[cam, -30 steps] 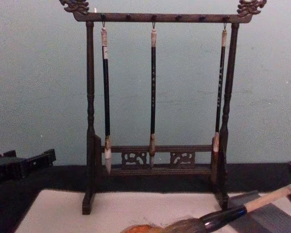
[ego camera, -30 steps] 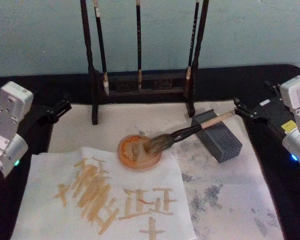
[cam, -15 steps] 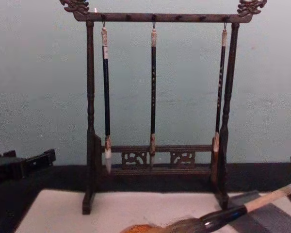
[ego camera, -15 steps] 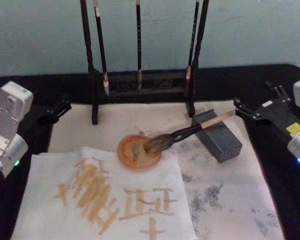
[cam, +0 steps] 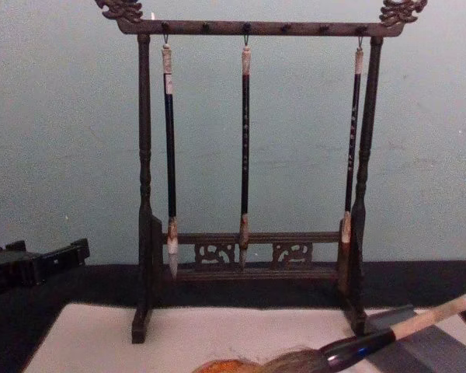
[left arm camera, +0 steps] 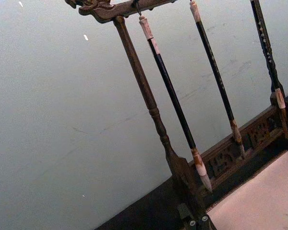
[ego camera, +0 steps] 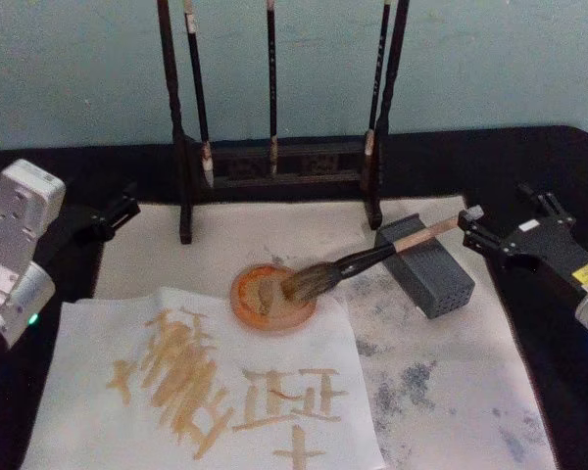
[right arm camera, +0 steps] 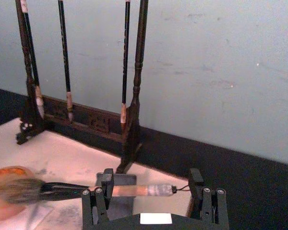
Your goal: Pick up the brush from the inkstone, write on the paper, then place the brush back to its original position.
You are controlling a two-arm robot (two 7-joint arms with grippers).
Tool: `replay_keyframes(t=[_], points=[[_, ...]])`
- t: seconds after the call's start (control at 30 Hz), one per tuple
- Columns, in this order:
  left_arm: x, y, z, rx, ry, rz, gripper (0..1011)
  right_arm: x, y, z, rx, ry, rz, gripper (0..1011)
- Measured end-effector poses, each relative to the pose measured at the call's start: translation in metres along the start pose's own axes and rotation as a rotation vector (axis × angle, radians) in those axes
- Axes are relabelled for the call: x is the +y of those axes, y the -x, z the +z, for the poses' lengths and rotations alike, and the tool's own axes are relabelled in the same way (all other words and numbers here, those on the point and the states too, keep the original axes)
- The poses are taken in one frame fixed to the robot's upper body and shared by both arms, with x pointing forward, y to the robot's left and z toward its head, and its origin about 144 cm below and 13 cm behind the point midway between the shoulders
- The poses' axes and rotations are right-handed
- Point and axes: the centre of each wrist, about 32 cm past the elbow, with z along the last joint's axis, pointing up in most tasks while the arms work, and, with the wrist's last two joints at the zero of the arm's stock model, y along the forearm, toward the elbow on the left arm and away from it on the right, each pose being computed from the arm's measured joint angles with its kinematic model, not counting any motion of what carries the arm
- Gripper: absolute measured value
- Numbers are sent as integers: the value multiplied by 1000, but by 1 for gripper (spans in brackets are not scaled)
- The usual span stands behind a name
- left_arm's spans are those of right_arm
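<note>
- The brush [ego camera: 372,258], in the head view, lies slanted with its handle across the top of the inkstone [ego camera: 429,270] and its bristles in an orange dish [ego camera: 265,305] on the paper [ego camera: 216,250]. The right gripper [ego camera: 505,217] sits at the handle's end cap, spread wide and holding nothing. The left gripper [ego camera: 103,217] is by the paper's left edge, and it is open
- The left wrist view shows the wooden rack [left arm camera: 149,105] with slim black brushes [left arm camera: 175,103] hanging, and a corner of the paper [left arm camera: 264,201]
- In the right wrist view, the right gripper [right arm camera: 151,191] has its jaws far apart. The brush [right arm camera: 67,189] points its grey cap between them, over the inkstone [right arm camera: 125,179]
- In the chest view, the brush [cam: 373,340] rises rightward above the inkstone [cam: 435,353], and the left gripper [cam: 43,264] is at the left edge
</note>
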Motion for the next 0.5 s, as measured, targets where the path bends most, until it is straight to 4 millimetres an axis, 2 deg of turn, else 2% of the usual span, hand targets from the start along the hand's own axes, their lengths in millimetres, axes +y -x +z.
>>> replay_keyframes(t=[0.2,0.5], points=[[0,0,0,0,0,0,1002,-5,-2,-2,87,-1,20,1008],[0,0,0,0,0,0,1002,-5,-14,-12,349,6,63,1008]])
